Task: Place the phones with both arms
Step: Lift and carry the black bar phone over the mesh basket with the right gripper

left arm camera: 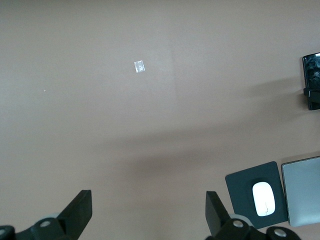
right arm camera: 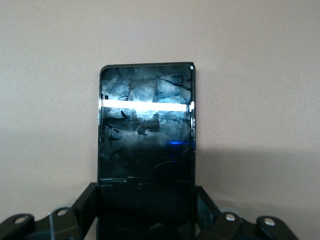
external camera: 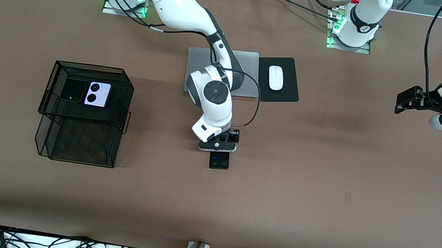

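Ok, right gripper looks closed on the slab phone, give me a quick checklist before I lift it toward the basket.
1. Right gripper fingers shut on the black slab phone: ok.
2. Phone centred between the fingers, in the right wrist view: ok.
3. Grip firm enough to lift: cannot tell.
4. Mesh basket upper tray has room beside the black flip phone and lilac-white phone: cannot tell.
5. Left gripper open, waiting over bare table at its own end, off the path: ok.
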Motion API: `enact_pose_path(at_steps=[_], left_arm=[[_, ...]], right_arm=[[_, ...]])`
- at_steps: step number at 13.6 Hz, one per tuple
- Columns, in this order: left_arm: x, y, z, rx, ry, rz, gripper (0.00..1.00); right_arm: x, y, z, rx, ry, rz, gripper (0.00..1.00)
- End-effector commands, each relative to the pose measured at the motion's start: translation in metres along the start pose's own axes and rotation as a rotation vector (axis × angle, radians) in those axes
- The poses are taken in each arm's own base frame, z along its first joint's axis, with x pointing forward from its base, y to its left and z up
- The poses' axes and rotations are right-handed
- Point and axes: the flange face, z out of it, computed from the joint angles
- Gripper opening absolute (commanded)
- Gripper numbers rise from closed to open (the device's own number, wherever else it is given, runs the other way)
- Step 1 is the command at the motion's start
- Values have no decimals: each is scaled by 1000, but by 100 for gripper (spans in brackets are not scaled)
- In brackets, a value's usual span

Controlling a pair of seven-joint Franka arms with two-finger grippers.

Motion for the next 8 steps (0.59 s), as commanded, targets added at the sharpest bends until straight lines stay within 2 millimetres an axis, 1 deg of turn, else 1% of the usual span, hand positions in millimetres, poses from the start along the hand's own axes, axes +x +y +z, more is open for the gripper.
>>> enact_pose_path(at_steps=[1, 3, 4, 5, 6, 7, 8], left_arm=[[-4, -1, -3, -21, -4, 15, 100], [-4, -1, -2, -21, -5, 12, 100], [-4, -1, -2, -21, -6, 11, 100], [-4, -1, -2, -21, -6, 11, 100], [-4, -1, -2, -21, -6, 11, 100], [-4, 0, -1, -21, -7, 12, 100], [-4, -1, -1, -21, -7, 11, 100]], right_arm=[[14, 5, -42, -39, -16, -7, 8], [38, 29, -102, -91, -58, 8, 8], [51, 48, -134, -105, -74, 4, 8], [66, 71, -164, -106, -90, 4, 8], [81, 99, -190, -107, -107, 8, 8], [97, 133, -217, -95, -123, 15, 8], [113, 175, -241, -83, -137, 3, 8]])
